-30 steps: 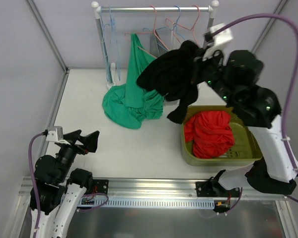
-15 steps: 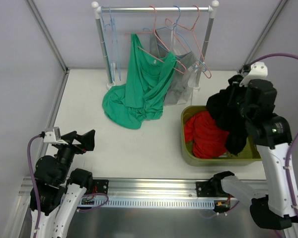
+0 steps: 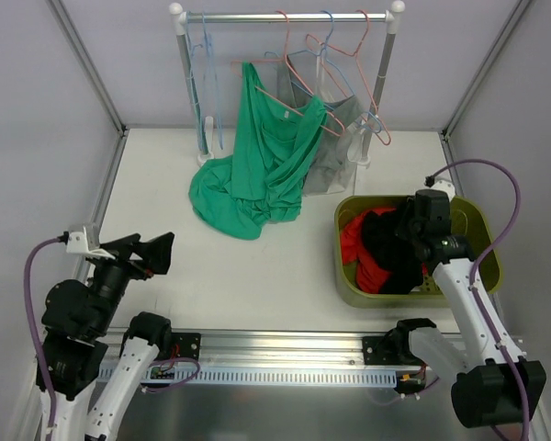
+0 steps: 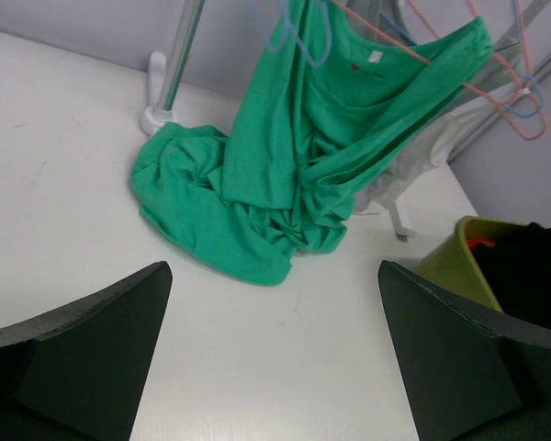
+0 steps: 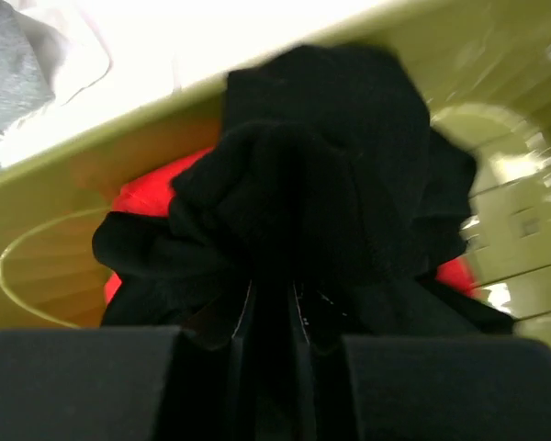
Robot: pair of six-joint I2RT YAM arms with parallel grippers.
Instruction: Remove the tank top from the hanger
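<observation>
The white desk point(image 3: 257, 266) carries a clothes rack point(image 3: 285, 16) at its far edge. From a hanger on the rail hangs a green garment point(image 3: 257, 175), the biggest piece of cloth in view. Its lower half lies heaped on the desk beside the rack's left post. To the right of the rack, near the right arm, sits an olive-green basket point(image 3: 482, 230).

The black tank top point(image 3: 395, 255) lies inside that basket, bunched in a dark mound on top of a red garment point(image 3: 356, 241), which shows along its left side. The tank top is well apart from the rail and from every hanger. A grey garment point(image 3: 335, 156) hangs behind the green one. Several thin hangers point(image 3: 349, 50), pink and blue, hang on the rail.

The right gripper point(image 3: 421, 228) reaches down into the basket, right at the tank top's upper right edge. In the right wrist view its fingers are pressed together with black fabric pinched between them, and the rest of the tank top bulges just beyond the tips, so it is clenched on the tank top.

The left gripper point(image 3: 151, 253) hovers over the near left part of the desk, far from the basket. Its fingers point(image 4: 101, 340) are spread wide and hold nothing.
</observation>
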